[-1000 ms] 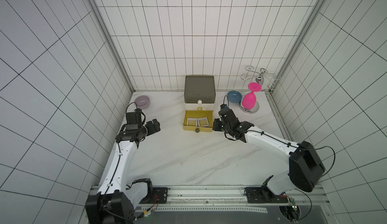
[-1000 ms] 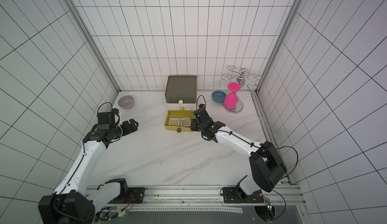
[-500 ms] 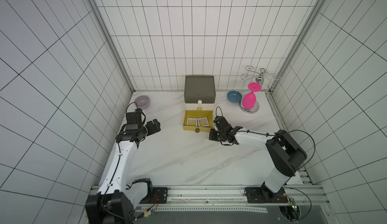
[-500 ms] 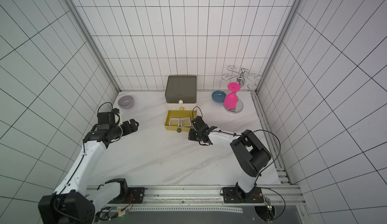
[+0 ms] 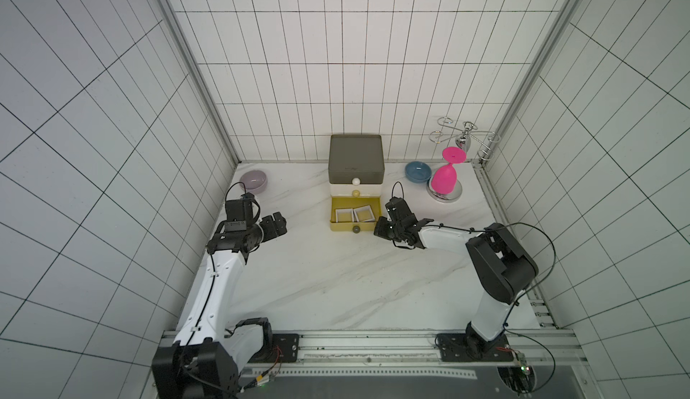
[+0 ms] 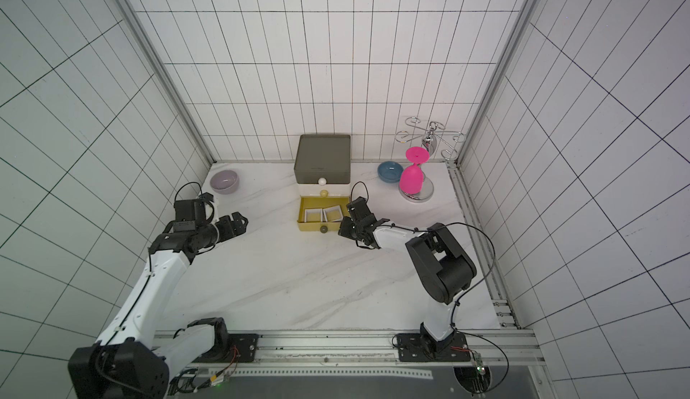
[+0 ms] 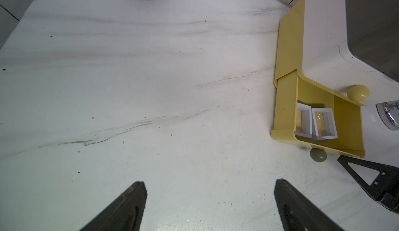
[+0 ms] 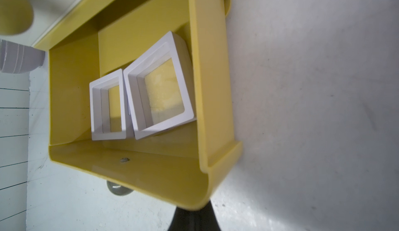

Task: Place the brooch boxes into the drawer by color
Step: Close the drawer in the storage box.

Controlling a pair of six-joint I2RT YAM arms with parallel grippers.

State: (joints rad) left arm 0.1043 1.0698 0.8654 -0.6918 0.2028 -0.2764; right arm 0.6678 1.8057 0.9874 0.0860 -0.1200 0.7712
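The drawer [image 5: 356, 160] [image 6: 323, 158] stands at the back centre, olive-grey tier on top, white in the middle. Its yellow bottom tier [image 5: 354, 226] [image 8: 207, 89] is pulled open. Two white brooch boxes [image 5: 344, 214] [image 5: 363, 213] lie side by side inside it, as the right wrist view also shows [image 8: 107, 105] [image 8: 159, 87]. My right gripper [image 5: 381, 229] [image 8: 193, 217] is shut and empty, low at the open tier's front right corner. My left gripper [image 5: 278, 223] [image 7: 210, 182] hangs open over bare table left of the drawer, holding nothing.
A lilac bowl [image 5: 254, 181] sits at the back left. A blue bowl [image 5: 418, 171] and an upturned pink goblet [image 5: 444, 179] on a chrome rack [image 5: 465, 139] stand at the back right. Tiled walls close in three sides.
My right arm has folded in and dropped; its shut gripper has slid from beside the open tier to its front right corner. The left arm has not moved.
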